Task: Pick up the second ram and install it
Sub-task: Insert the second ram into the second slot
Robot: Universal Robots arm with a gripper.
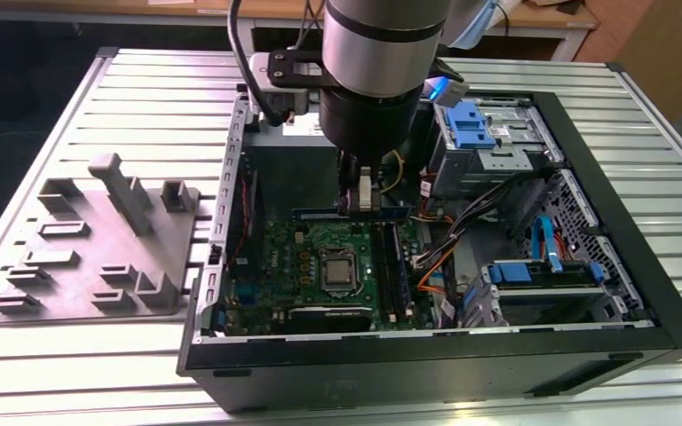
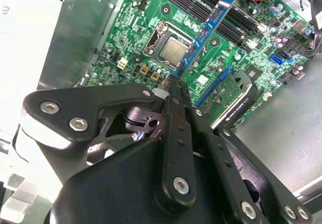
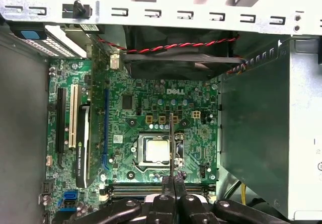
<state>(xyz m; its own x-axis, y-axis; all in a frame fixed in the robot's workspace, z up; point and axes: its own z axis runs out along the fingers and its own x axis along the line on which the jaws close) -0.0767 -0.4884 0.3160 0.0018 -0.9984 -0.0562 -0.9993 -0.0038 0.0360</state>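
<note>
Our claw (image 2: pixel 174 83) is pressed together on the memory stick (image 2: pixel 209 25), pinching its flat faces. The stick hangs clear above the green circuit board (image 3: pixel 151 108) inside the open computer case (image 1: pixel 661 293), not touching any socket. We judge the pickup done and the fitting in hand. That calls for squaring the stick's lower edge over a free black socket (image 2: pixel 239 31) and then pressing straight down. The stick is a long, thin blue strip carrying small dark chips.
</note>
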